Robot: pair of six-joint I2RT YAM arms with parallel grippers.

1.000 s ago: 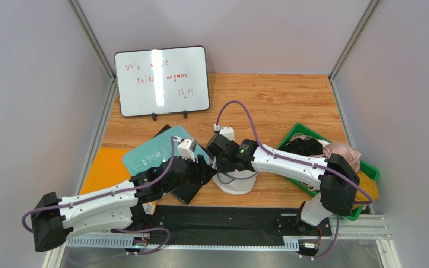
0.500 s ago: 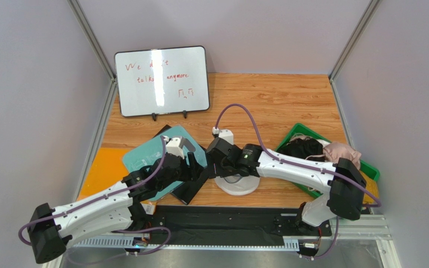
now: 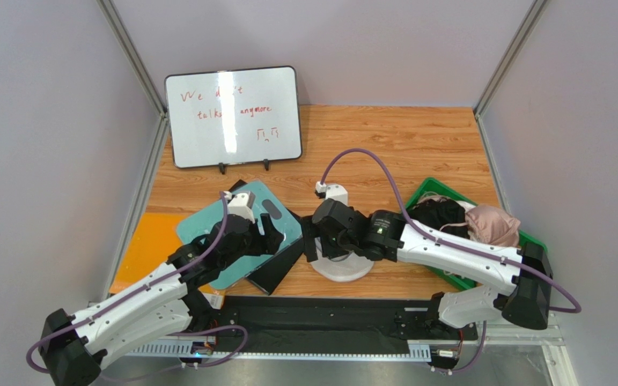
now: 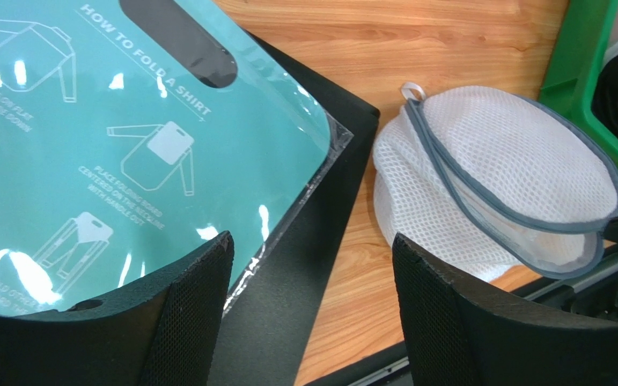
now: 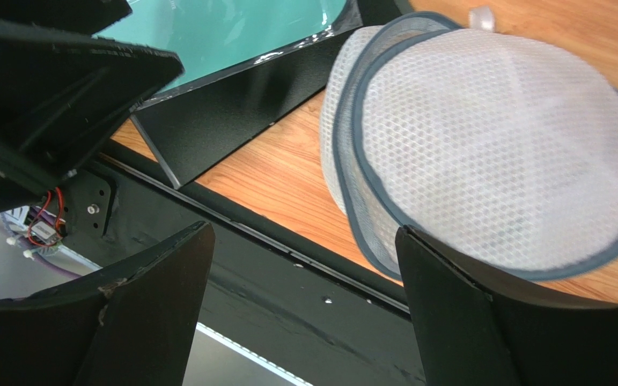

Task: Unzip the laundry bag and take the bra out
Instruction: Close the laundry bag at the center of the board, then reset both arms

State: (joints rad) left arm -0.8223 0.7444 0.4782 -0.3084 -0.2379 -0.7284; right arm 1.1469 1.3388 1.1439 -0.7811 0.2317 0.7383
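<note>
A small round laundry bag [image 4: 497, 177] of white mesh, drum-shaped with a grey-blue zip rim around its round lid, sits on the wooden counter [image 3: 401, 153] near the front edge, between the two arms. Whether the zip is shut cannot be told. A pinkish-beige bra [image 3: 493, 223] lies bundled in a green bin [image 3: 429, 186] to the right, outside the bag. The left claw [image 4: 312, 314] is spread wide and empty, poised over the edge of a teal shirt-folding board [image 4: 127, 145] just left of the bag. The right claw [image 5: 304, 314] is also spread wide and empty, poised beside the bag's near left side without touching the mesh.
</note>
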